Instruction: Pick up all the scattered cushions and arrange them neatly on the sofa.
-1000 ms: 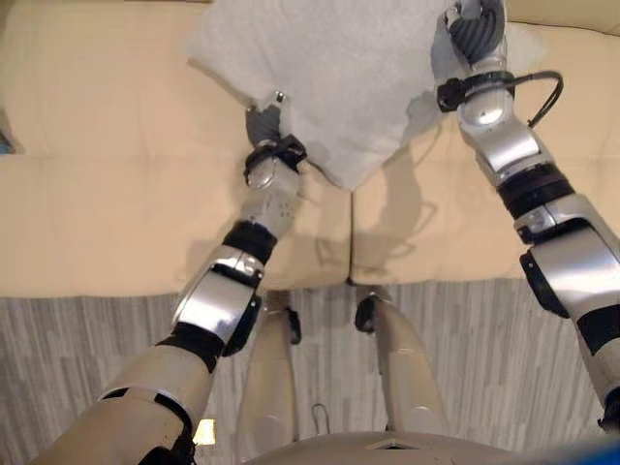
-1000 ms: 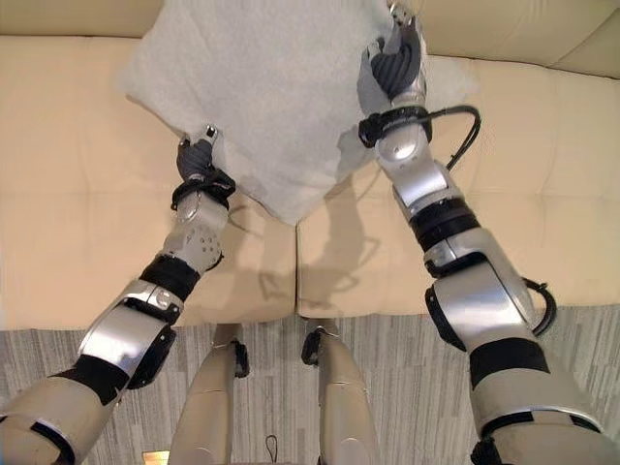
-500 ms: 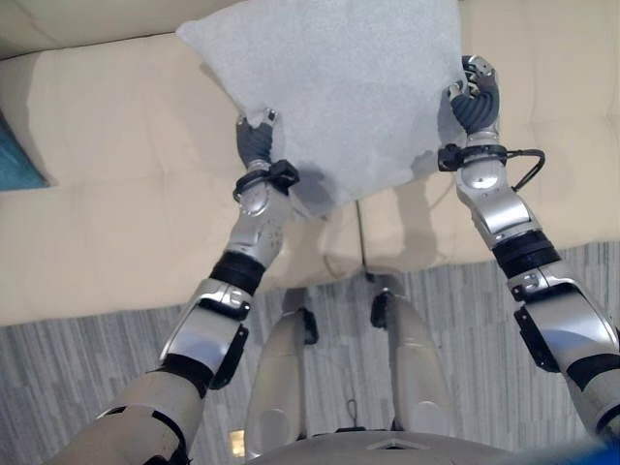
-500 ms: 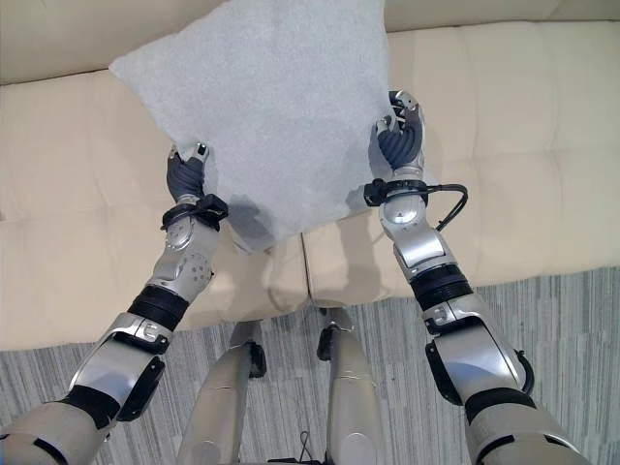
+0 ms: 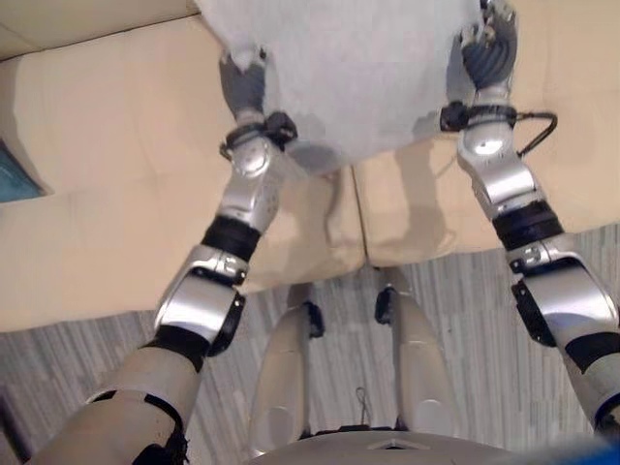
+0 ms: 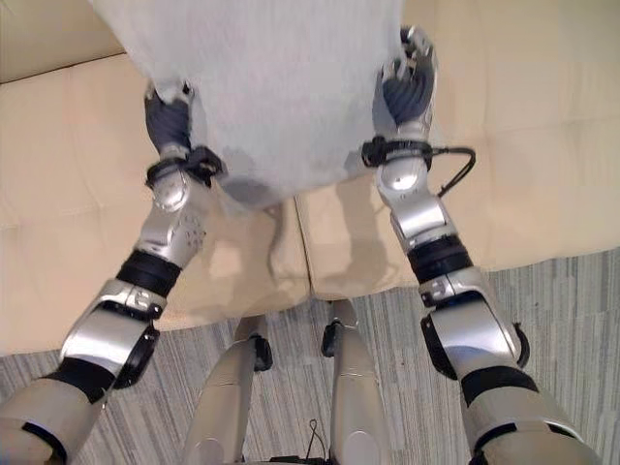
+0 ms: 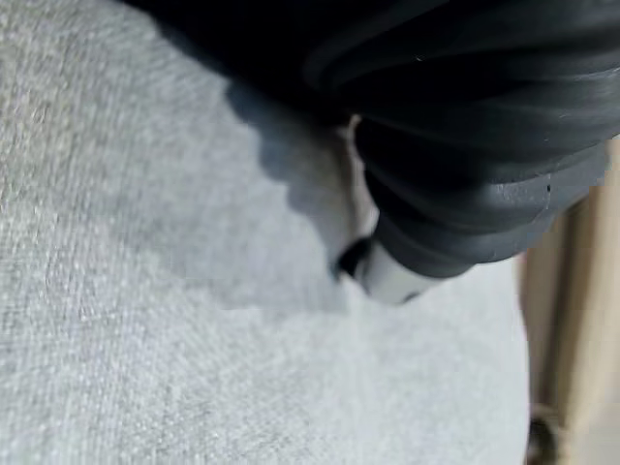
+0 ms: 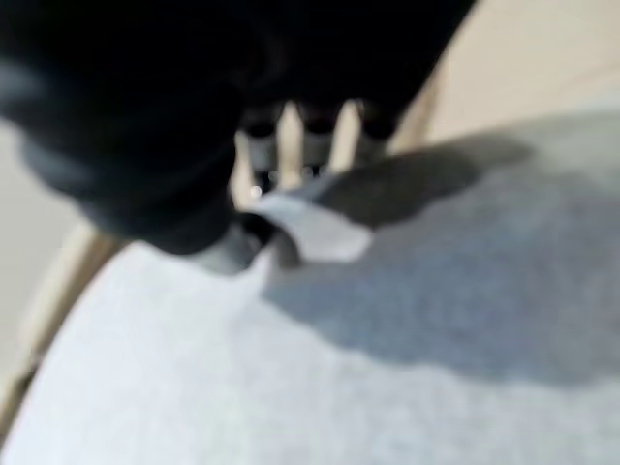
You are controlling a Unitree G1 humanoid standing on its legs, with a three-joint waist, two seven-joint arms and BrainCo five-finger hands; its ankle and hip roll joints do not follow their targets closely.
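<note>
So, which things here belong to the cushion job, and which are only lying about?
Belong to the job:
- grey cushion, held up over the seat
- left hand, gripping one edge of it
- right hand, gripping the opposite edge
- beige sofa, where the cushion goes

Only lying about:
- blue thing at the sofa's edge, too cut off to identify
- grey striped carpet

no readable text (nothing legible anywhere)

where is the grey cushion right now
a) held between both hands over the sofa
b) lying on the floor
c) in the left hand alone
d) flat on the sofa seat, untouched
a: the grey cushion is gripped by the left hand and the right hand above the beige sofa.
</note>
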